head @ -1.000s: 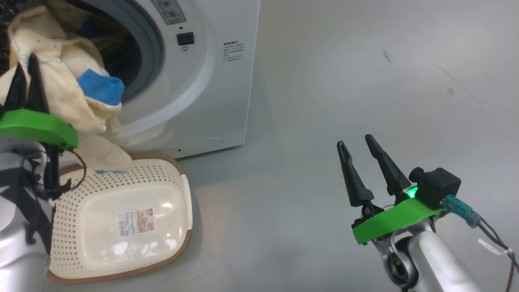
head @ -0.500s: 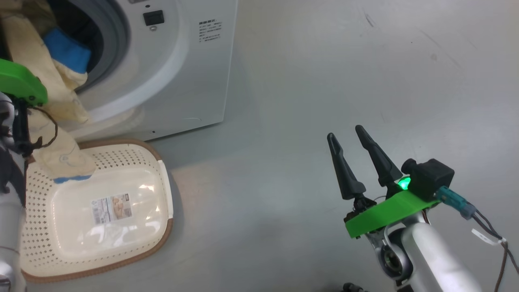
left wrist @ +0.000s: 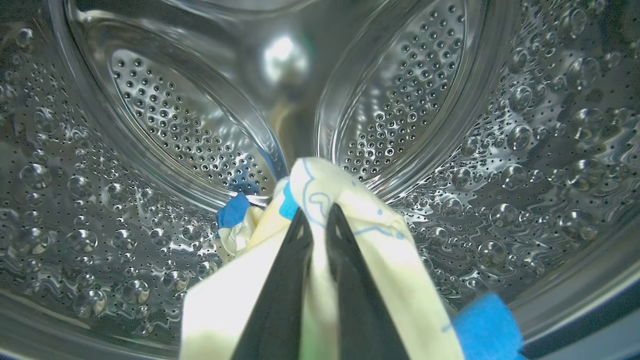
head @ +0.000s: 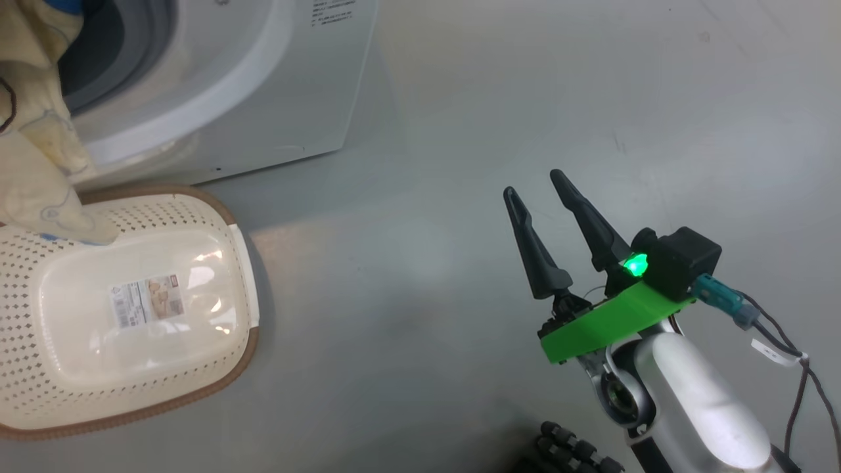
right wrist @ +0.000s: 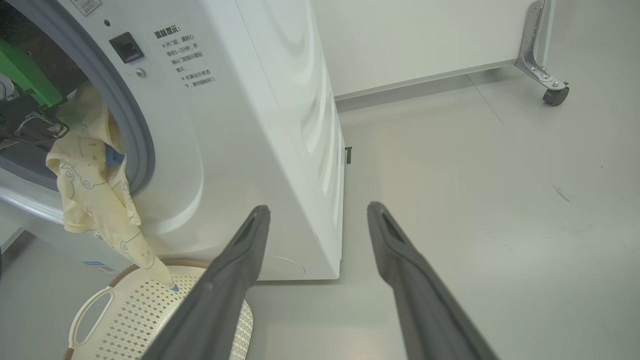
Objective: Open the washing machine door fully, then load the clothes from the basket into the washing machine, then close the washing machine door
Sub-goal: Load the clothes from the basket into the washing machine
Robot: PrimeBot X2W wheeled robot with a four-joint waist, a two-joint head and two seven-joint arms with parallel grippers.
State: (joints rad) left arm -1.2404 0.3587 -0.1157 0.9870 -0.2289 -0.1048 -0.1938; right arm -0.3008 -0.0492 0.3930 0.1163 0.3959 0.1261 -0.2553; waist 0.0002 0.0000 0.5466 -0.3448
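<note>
My left gripper (left wrist: 317, 212) reaches deep inside the perforated steel drum (left wrist: 175, 125), shut on a cream-yellow garment (left wrist: 350, 200) with blue outline prints. That garment (right wrist: 95, 200) trails out over the grey rubber mouth of the white washing machine (right wrist: 260, 125). Its lower end (head: 39, 203) touches the cream basket (head: 39, 368) on the floor below. The basket holds nothing else; a label sticker shows on its bottom. My right gripper (head: 533, 182) hangs open and holding nothing over the floor, to the right of the machine. The door is out of view.
Grey floor (head: 460, 131) stretches right of the machine and basket. A white panel on a metal bracket with a castor (right wrist: 555, 95) stands behind the machine in the right wrist view. My left arm's green mount (right wrist: 25, 70) sits within the machine's mouth.
The head camera has swung down and to the right. My left gripper has carried the garment further into the drum, pulling more cloth up from the basket. The right gripper has stayed open.
</note>
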